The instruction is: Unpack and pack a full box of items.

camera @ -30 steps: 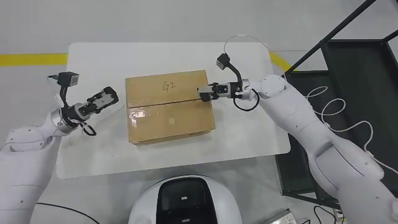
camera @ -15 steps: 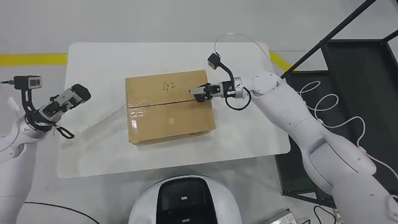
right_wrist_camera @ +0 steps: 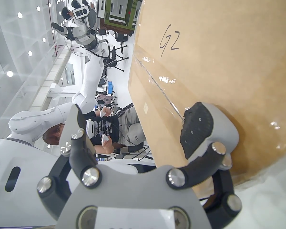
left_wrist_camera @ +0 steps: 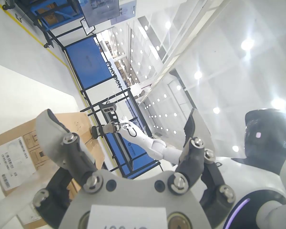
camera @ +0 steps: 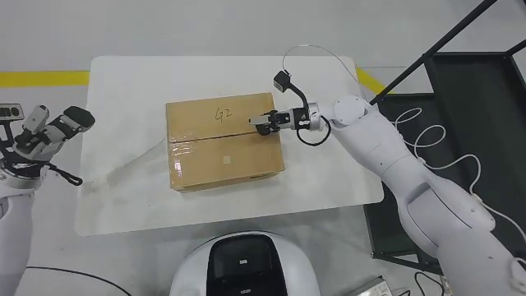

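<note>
A closed cardboard box (camera: 223, 140), taped along its middle seam and marked with handwriting, sits in the middle of the white table (camera: 329, 82). My right gripper (camera: 263, 123) is at the box's right edge, right on the seam. In the right wrist view this gripper (right_wrist_camera: 133, 122) is open, one black-padded finger (right_wrist_camera: 197, 125) resting on the box top (right_wrist_camera: 217, 60) by the tape, the other off the box. My left gripper (camera: 70, 122) hangs beyond the table's left edge, open and empty (left_wrist_camera: 119, 129), well away from the box (left_wrist_camera: 19, 139).
A dark metal rack (camera: 468, 90) with a slanted bar stands to the right of the table, with white cables (camera: 436, 144) looped over it. A yellow floor line (camera: 41, 78) runs behind the table's left end. Bare tabletop surrounds the box.
My left arm has drawn back leftward from beside the box to past the table edge. The right gripper shifted slightly left onto the box's seam end, then stayed.
</note>
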